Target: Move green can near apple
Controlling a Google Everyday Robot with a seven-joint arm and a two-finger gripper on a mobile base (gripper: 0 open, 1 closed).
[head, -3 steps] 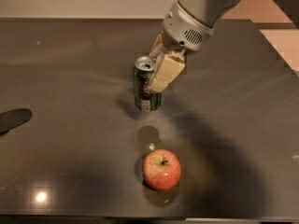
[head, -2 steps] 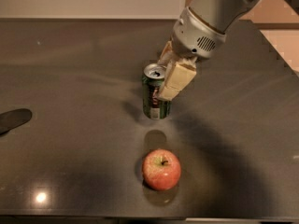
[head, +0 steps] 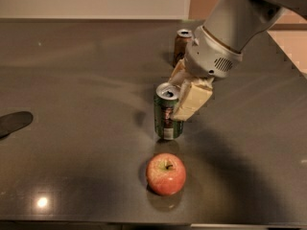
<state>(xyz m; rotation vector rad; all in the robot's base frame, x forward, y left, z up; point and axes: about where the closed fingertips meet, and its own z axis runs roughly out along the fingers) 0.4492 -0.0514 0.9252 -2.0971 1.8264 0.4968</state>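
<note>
The green can (head: pixel 166 115) is held upright just above the dark table, with a silver top and a pale label patch, just behind the apple (head: pixel 166 173). A narrow gap of table shows between them. The apple is red with yellowish patches and a short stem, near the table's front edge. My gripper (head: pixel 174 98) comes down from the upper right. Its cream fingers (head: pixel 192 98) are closed around the can's right side and back.
A brown can (head: pixel 182 45) stands behind the gripper, partly hidden by the arm (head: pixel 225 37). A flat dark object (head: pixel 13 122) lies at the table's left edge. The table's front edge runs just below the apple.
The gripper has carried the green can forward and to the right, closer to the apple. The brown can behind the arm has come into view.
</note>
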